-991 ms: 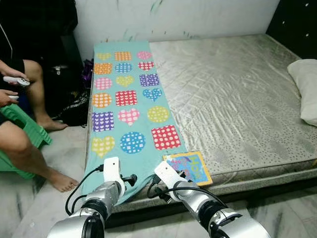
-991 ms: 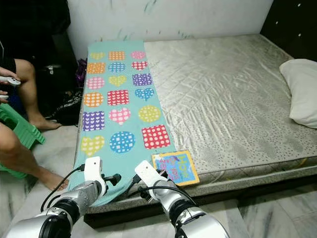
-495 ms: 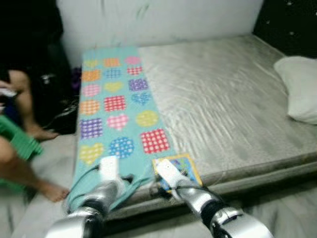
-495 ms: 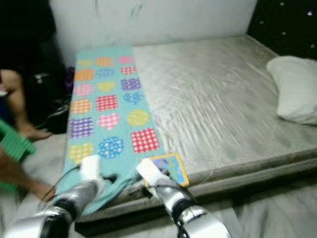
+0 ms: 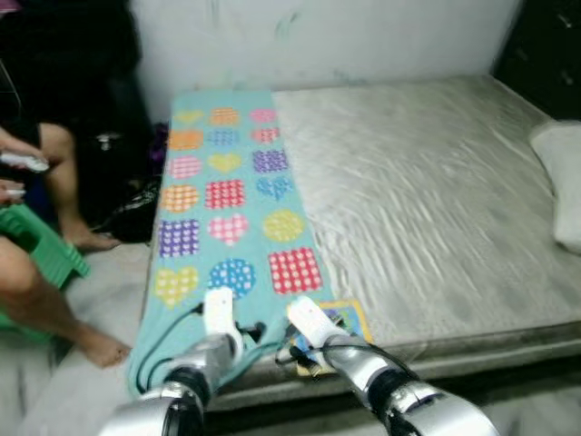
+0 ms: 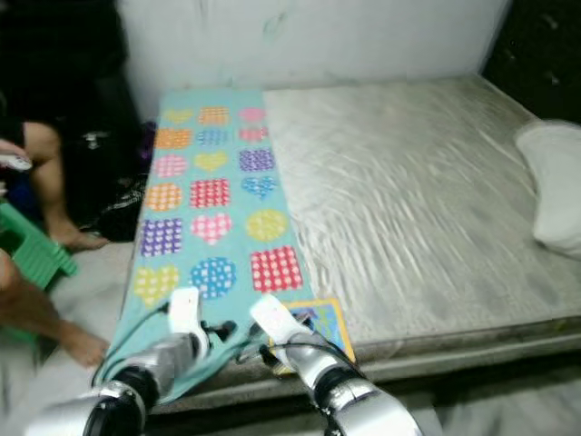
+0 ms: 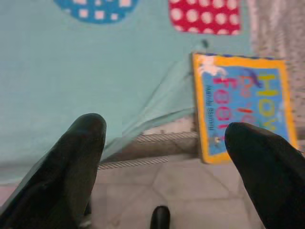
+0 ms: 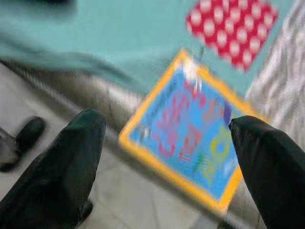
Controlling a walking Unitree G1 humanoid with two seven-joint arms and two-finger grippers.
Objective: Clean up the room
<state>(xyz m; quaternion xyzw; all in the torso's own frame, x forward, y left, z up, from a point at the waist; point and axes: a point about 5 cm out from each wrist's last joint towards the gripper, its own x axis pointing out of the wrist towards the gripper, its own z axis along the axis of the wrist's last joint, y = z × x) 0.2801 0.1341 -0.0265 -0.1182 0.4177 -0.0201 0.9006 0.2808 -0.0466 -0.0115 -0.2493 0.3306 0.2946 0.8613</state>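
So there's a big bed with a grey quilted mattress (image 5: 427, 191) and a long teal blanket printed with coloured hearts and dotted circles and squares (image 5: 227, 200) laid down its left side, the near end hanging over the mattress edge. Right at the front edge of the mattress, just beside the blanket's corner, lies a thin children's book with a yellow border and a blue cover (image 7: 243, 102). The teal cloth touches the book's left edge near one corner.

Both arms are out in front, low by the bed edge. The left gripper (image 7: 167, 143) has its two black fingers spread wide with nothing between them, hanging over the blanket's drooping end and the bed edge, book off to one side. The right gripper (image 8: 167, 143) is also spread wide and empty, and it's hovering right above the book, which sits between the fingers in the wrist view (bit blurry though).

A white pillow (image 5: 561, 177) sits at the far right of the bed. On the left a person (image 5: 36, 263) sits on a green plastic stool (image 5: 41, 250), bare feet on the pale floor, hands holding a small white device.
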